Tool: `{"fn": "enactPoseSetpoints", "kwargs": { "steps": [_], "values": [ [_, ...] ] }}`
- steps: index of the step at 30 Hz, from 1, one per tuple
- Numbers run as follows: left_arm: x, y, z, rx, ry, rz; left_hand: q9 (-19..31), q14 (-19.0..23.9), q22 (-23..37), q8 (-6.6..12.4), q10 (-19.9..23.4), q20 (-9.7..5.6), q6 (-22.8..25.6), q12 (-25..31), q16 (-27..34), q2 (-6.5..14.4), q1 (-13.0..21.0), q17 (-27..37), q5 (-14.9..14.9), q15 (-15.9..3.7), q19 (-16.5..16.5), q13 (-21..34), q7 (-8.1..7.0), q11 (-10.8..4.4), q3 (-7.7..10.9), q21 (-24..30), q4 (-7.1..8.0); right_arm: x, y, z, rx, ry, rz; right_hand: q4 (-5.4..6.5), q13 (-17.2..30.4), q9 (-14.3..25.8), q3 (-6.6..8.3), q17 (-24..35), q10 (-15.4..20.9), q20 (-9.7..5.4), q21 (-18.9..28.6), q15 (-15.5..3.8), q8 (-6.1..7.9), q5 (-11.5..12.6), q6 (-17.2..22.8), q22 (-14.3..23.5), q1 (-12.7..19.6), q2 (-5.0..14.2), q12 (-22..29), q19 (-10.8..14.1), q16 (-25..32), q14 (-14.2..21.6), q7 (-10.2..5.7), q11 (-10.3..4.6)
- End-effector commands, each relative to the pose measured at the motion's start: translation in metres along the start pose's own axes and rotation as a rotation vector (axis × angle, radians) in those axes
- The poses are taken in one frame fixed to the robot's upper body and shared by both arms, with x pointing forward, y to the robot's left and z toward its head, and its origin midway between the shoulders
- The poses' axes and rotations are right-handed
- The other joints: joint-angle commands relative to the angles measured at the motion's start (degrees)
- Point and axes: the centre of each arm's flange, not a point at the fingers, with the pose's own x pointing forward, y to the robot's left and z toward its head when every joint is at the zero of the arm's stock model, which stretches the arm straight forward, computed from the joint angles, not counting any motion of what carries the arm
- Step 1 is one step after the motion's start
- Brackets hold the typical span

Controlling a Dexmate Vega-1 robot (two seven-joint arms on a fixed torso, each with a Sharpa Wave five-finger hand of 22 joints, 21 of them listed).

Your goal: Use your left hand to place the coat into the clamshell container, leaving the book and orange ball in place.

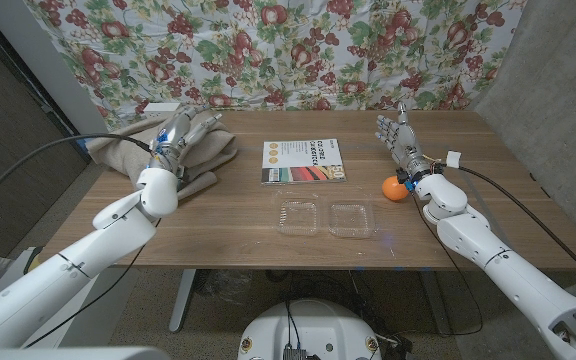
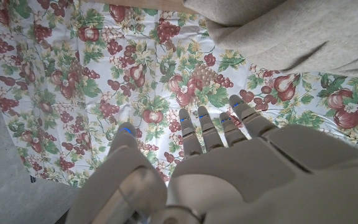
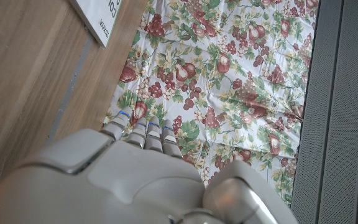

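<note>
above the coat, nothing held

at the worktop's [image 1: 218,235] left far corner my left hand [image 1: 175,135] hovers over the beige coat [image 1: 133,150], fingers [image 2: 194,127] apart and empty. the clear clamshell container [image 1: 326,217] lies open near the front edge, the book [image 1: 304,160] behind it. my right hand [image 1: 396,135] stands spread beside the orange ball [image 1: 395,188].

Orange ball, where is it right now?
In the head view the orange ball sits on the table's right side, just beside the right hand's wrist and right of the open clamshell container.
</note>
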Motion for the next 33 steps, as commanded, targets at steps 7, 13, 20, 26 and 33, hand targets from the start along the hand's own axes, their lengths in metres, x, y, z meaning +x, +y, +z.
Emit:
{"fn": "enactPoseSetpoints", "kwargs": {
  "steps": [7, 13, 20, 26, 33],
  "values": [
    [-0.0040, 0.0065, 0.0076, 0.121, 0.029, -0.019, 0.2, -2.0, 0.1, -1.00, -1.5, -1.64, -2.0, -0.6, -0.3, -0.3, 2.3, 0.3, -0.6, -3.85, -0.8, 0.1, 0.75, 0.07, 1.00, 0.0, -1.15, -0.0061, 0.0020, -0.0007, -0.007, 0.019, -0.002, 0.13, 0.2, 0.2, 0.19, 0.2, 0.1, 0.09, 0.4, -0.30, 0.32, 0.0, 0.7, 0.2, 0.2, -0.04, 0.6, -0.1, 0.3, 0.0, 0.17, 0.34],
    [-0.0041, 0.0079, 0.0105, 0.164, 0.042, -0.015, 0.3, -2.3, 0.1, -1.41, -2.0, -0.72, -3.4, -0.7, 0.0, -1.4, 2.3, 0.3, -0.9, -2.50, -1.1, 0.2, 0.30, 0.19, 0.67, 0.0, -1.44, -0.0067, -0.0004, 0.0004, -0.014, 0.017, -0.001, 0.14, 0.2, 0.2, 0.16, 0.2, 0.2, 0.08, 0.5, -0.30, 0.29, 0.0, 0.7, 0.2, 0.1, -0.10, 0.6, 0.0, 0.3, -0.1, 0.10, 0.32],
    [-0.0035, 0.0082, 0.0132, 0.197, 0.051, 0.004, 0.3, 0.5, 0.2, -1.39, -1.5, 1.02, -4.4, -0.2, 1.2, -3.6, 1.5, 0.5, -1.2, -1.69, 0.0, 0.4, 0.43, 0.32, -0.35, 0.5, -1.51, -0.0073, -0.0016, 0.0004, -0.016, 0.020, 0.000, 0.15, 0.2, 0.2, 0.07, 0.2, 0.3, 0.13, 0.5, -0.34, 0.26, 0.0, 0.7, 0.2, 0.0, -0.27, 0.7, 0.0, 0.3, 0.0, 0.10, 0.32],
    [-0.0038, 0.0062, 0.0134, 0.202, 0.057, 0.001, 0.4, 1.4, 0.3, -1.45, -1.4, 1.41, -5.0, -0.1, 1.4, -4.3, 1.4, 0.6, -1.1, -1.45, 0.6, 0.4, 0.66, 0.29, -0.63, 0.7, -1.58, -0.0089, -0.0039, 0.0005, -0.017, 0.021, -0.006, 0.16, 0.2, 0.2, 0.00, 0.2, 0.4, 0.17, 0.5, -0.32, 0.24, 0.0, 0.7, 0.2, -0.1, -0.40, 0.7, 0.0, 0.3, -0.1, 0.13, 0.19],
    [-0.0018, 0.0038, 0.0103, 0.199, 0.066, -0.010, 0.4, 1.5, 0.3, -1.40, -1.5, 1.59, -5.2, -0.1, 1.4, -4.7, 1.5, 0.6, -1.1, -1.34, 0.8, 0.5, 0.67, 0.07, -0.70, 0.8, -1.63, -0.0098, -0.0050, 0.0004, -0.015, 0.022, -0.007, 0.18, 0.2, 0.2, -0.06, 0.2, 0.4, 0.23, 0.5, -0.33, 0.22, -0.1, 0.7, 0.2, -0.1, -0.49, 0.7, 0.0, 0.3, -0.1, 0.12, 0.34]
  ]
}}
